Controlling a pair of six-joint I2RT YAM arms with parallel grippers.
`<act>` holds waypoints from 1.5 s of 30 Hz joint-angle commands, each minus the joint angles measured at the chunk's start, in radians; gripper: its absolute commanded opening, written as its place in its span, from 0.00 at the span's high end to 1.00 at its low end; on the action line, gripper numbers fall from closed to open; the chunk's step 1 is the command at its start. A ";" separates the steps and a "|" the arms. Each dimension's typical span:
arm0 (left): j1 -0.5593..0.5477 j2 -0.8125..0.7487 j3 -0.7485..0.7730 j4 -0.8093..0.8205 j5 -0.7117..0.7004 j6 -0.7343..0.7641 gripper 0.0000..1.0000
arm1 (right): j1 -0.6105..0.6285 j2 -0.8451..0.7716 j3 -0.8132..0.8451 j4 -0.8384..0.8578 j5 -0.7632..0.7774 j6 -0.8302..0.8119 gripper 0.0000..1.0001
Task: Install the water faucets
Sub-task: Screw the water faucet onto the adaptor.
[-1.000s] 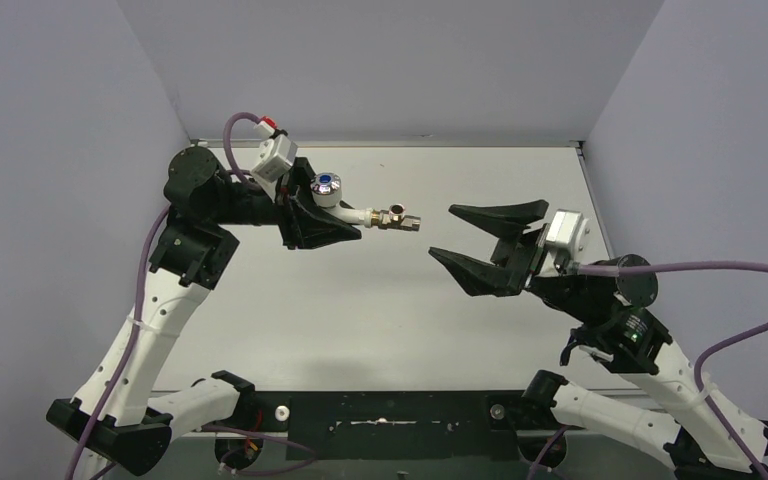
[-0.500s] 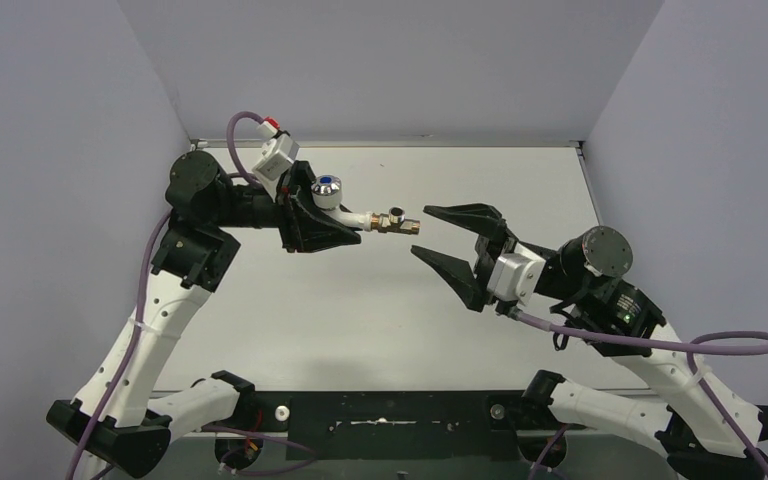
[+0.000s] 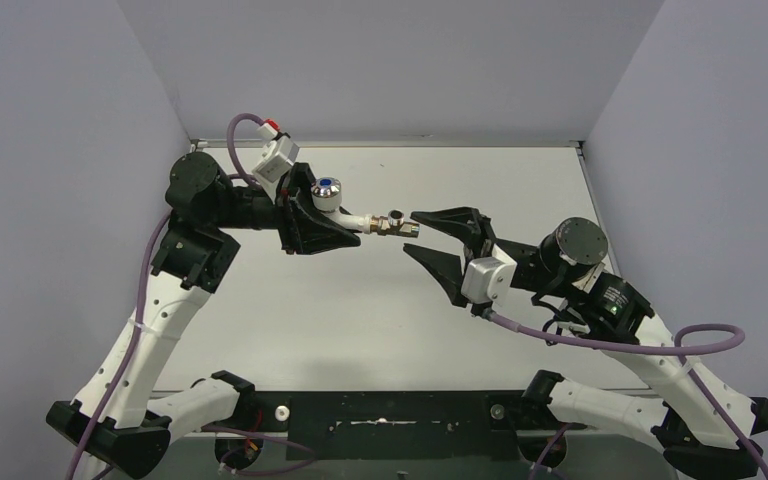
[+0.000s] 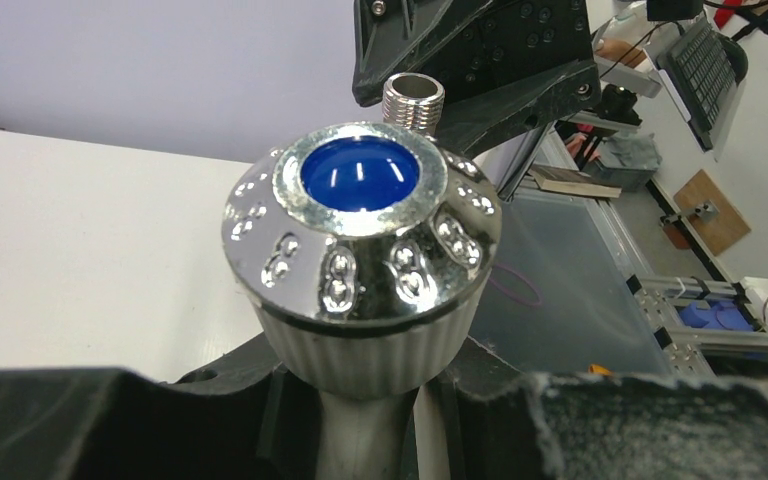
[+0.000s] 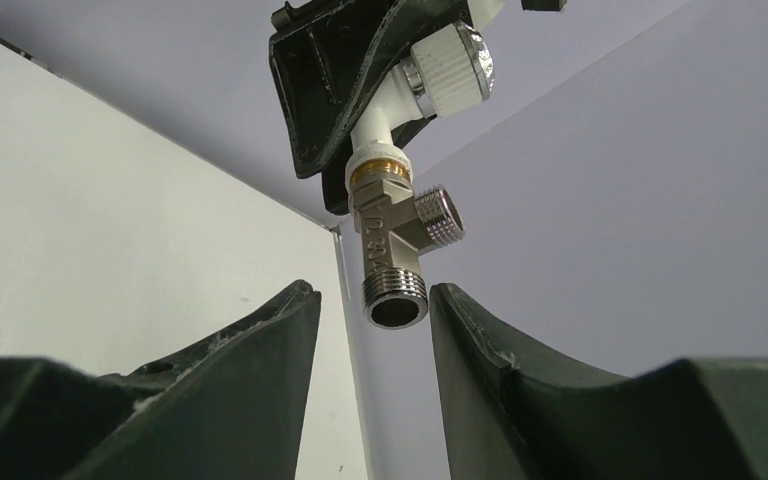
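Fitting sits joined to the tap body clamped in the left hand; right hand, half-open and empty, straddles its threaded end; tightening seems left.

A robotics lab test bench: the left arm and the right arm, trailing purple cables, are bolted to a white table boxed in by plain grey walls. Beyond the bench, the left wrist camera picks up a keyboard, a clear plastic bin and a loose wooden board on the floor.
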 commanded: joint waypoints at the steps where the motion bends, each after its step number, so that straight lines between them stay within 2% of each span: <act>1: -0.001 -0.019 0.016 0.062 0.019 -0.008 1.00 | 0.008 -0.002 0.043 0.066 -0.006 -0.018 0.56; 10: -0.001 -0.024 0.011 0.057 0.020 0.001 1.00 | 0.011 -0.001 0.032 0.082 -0.004 -0.011 0.63; 24: -0.001 -0.024 0.006 0.047 0.024 0.015 1.00 | 0.012 -0.006 0.012 0.110 0.025 0.064 0.82; 34: -0.001 -0.020 0.013 0.038 0.014 0.032 1.00 | 0.012 -0.038 -0.079 0.269 0.067 0.303 0.94; 45: -0.001 -0.003 0.030 0.033 0.028 0.036 1.00 | 0.012 -0.038 -0.072 0.289 0.121 0.586 0.98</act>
